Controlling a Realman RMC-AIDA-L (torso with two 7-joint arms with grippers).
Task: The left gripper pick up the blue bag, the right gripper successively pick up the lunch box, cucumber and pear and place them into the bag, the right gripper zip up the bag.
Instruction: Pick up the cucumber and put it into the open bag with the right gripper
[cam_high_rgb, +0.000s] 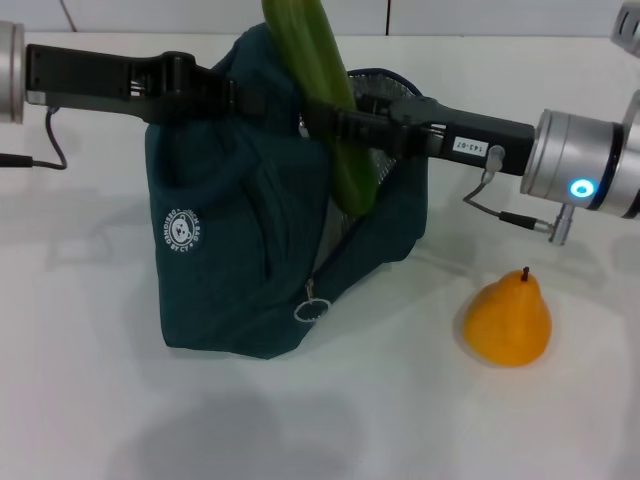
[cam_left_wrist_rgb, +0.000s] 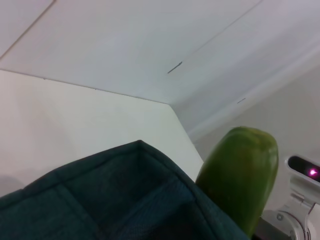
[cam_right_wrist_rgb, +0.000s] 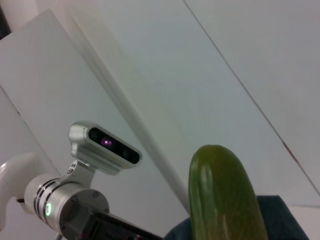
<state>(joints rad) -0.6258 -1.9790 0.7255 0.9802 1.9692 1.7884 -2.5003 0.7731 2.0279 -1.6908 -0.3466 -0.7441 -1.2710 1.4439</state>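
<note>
my right gripper clamps long smooth dark green cucumber mid-length over dark teal fabric bag; stiff, slick, i keep firm grasp. left gripper pinches bag rim.

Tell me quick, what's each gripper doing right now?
Left gripper: shut on the blue bag, holding its top.
Right gripper: shut on the cucumber, over the bag's opening.
</note>
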